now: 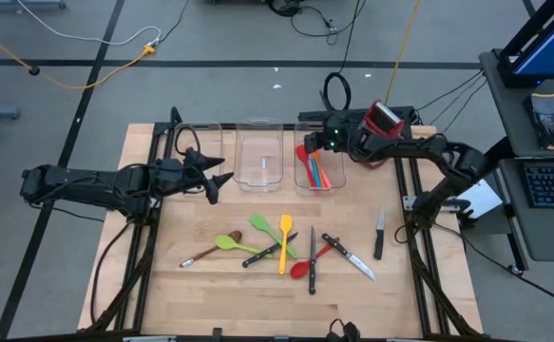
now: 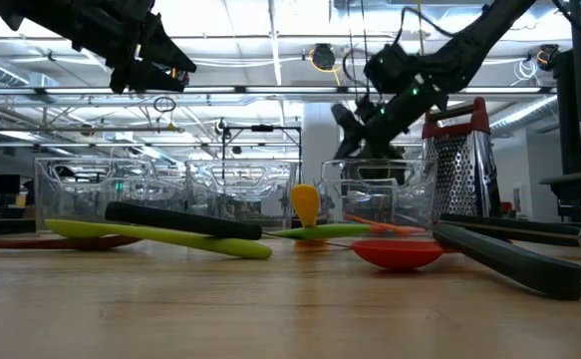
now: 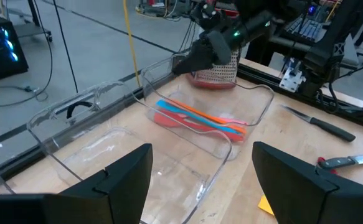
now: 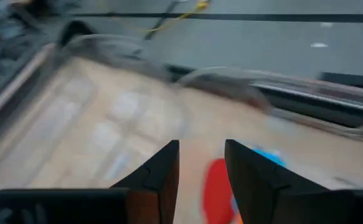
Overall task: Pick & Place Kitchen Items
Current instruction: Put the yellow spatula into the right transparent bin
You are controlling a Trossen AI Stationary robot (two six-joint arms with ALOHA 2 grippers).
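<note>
Your right claw (image 1: 326,142) hangs over the right-hand bin (image 1: 300,180), fingers partly apart and holding nothing; red, blue and orange utensils (image 1: 316,169) lie inside. Lift straight up clear of the thin clear plastic wall before you swing to the tabletop (image 1: 419,294), where smooth plastic spatulas (image 1: 284,239) and steel knives (image 1: 349,256) lie crossed. Your left claw (image 1: 215,180) waits wide near the left bin (image 1: 200,133).

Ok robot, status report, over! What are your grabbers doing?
Right gripper over right bin, nothing held. Left gripper open, waiting by left bin. Utensils still on table. Nothing blocking.
</note>
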